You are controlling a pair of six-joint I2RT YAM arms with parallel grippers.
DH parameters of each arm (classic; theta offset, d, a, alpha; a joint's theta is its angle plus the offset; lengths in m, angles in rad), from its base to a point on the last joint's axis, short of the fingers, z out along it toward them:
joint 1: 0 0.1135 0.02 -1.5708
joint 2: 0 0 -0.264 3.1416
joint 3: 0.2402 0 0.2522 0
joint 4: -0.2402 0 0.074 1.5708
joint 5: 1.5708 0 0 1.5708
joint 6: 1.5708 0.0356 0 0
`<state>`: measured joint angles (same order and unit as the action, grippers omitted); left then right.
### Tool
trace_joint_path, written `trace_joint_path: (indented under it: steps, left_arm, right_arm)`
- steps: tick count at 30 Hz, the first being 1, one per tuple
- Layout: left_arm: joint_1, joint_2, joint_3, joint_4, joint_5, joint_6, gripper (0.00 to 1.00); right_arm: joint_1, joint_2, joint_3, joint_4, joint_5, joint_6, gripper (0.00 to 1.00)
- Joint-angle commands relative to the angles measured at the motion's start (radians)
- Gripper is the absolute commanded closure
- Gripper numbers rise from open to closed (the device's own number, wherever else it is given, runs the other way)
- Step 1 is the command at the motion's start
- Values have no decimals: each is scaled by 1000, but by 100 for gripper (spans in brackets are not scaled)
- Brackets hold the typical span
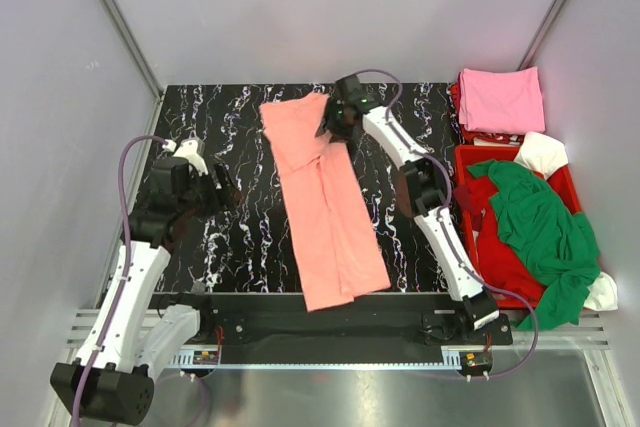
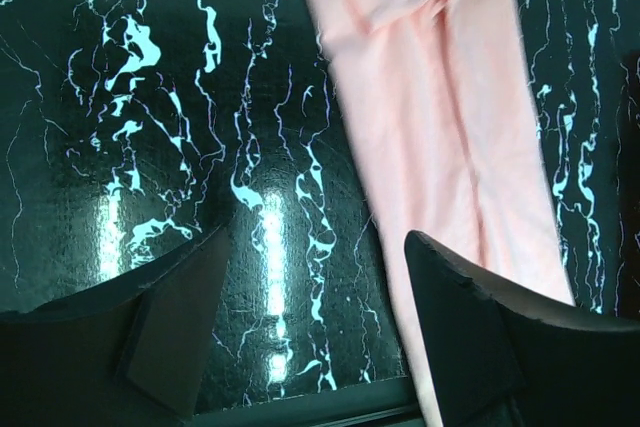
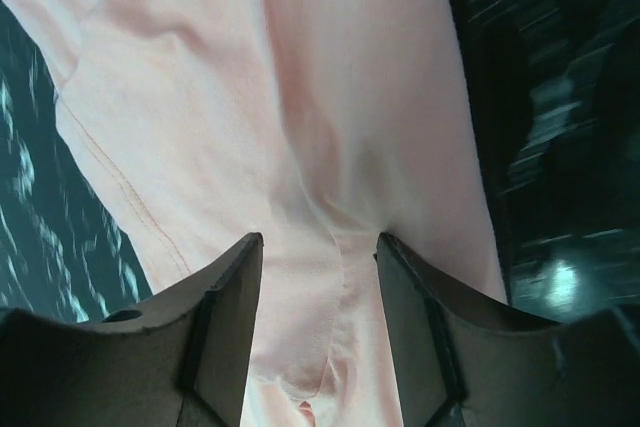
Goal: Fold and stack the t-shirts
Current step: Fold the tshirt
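A salmon-orange t-shirt lies on the black marbled table, folded lengthwise into a long strip that runs from the back to the front edge. My right gripper is down on the strip's far end. In the right wrist view its fingers stand apart, open, with a puckered fold of the salmon cloth between them. My left gripper hovers open over bare table left of the shirt. In the left wrist view nothing is between its fingers, and the shirt runs past its right finger.
A red crate at the right edge holds a loose heap of green, red and white shirts. Behind it a folded pink shirt lies on something red. Grey walls close in the table's sides and back.
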<state>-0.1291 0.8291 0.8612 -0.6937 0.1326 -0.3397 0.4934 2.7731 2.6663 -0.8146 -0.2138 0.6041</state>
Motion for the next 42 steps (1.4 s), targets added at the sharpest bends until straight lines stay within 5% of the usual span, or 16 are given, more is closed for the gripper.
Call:
trace_joint_path:
  steps: [1, 8, 13, 15, 24, 30, 36, 42]
  left_arm:
    - [-3, 28, 6, 49, -28, 19, 23]
    - [-3, 65, 6, 51, -31, 22, 23]
    - [-3, 70, 4, 49, -39, 22, 23]
    - [-3, 70, 4, 51, -39, 19, 23]
    - [-29, 88, -4, 62, 16, 11, 24]
    - [-176, 160, -68, 115, 81, -120, 25]
    - [-372, 229, -214, 316, 91, -307, 27]
    - [-510, 329, -300, 495, 88, -446, 29]
  right_arm:
    - [-116, 56, -3, 48, 200, 43, 43]
    - [-167, 40, -12, 109, 324, 72, 42]
    - [-177, 33, -26, 123, 254, 76, 39]
    - [-179, 8, -40, 144, 219, 43, 30]
    - [-177, -395, -261, 109, 234, -32, 11]
    - [-177, -870, -806, 124, 268, -20, 8]
    - [-161, -1404, -1608, 206, 182, 130, 17]
    - [-57, -1694, -1974, 213, 185, 293, 25]
